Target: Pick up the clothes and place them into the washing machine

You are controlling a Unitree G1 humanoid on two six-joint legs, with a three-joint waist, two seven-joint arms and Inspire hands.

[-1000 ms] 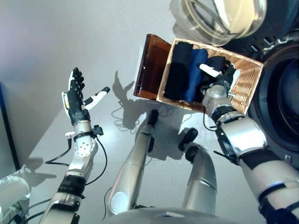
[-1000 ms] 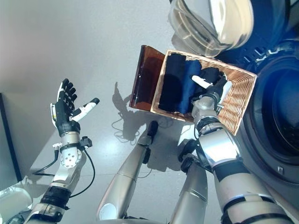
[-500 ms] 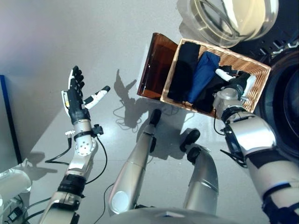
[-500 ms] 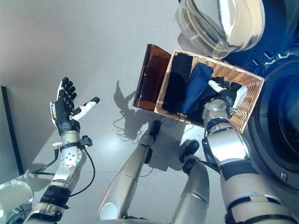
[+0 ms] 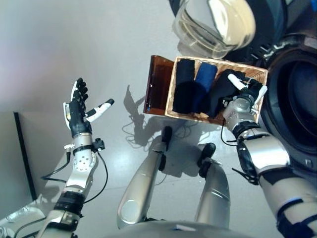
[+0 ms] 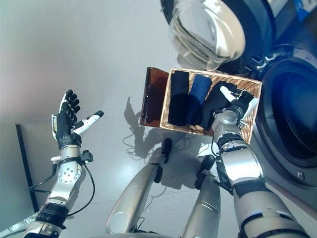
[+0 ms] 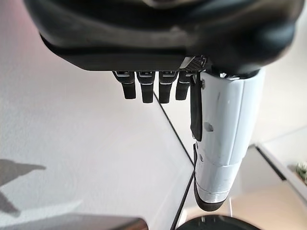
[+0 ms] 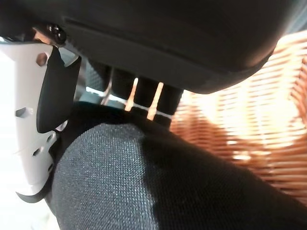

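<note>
The right hand (image 5: 243, 96) had shifted to the wicker basket's (image 5: 257, 74) washer-side end, fingers curled into the black garment (image 5: 218, 94), while the left hand (image 5: 79, 110) hung spread wide.

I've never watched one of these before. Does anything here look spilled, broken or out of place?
Nothing stands out. The clothes lie inside the basket, none on the floor; the washer door is open. The right hand grips the black garment.
</note>
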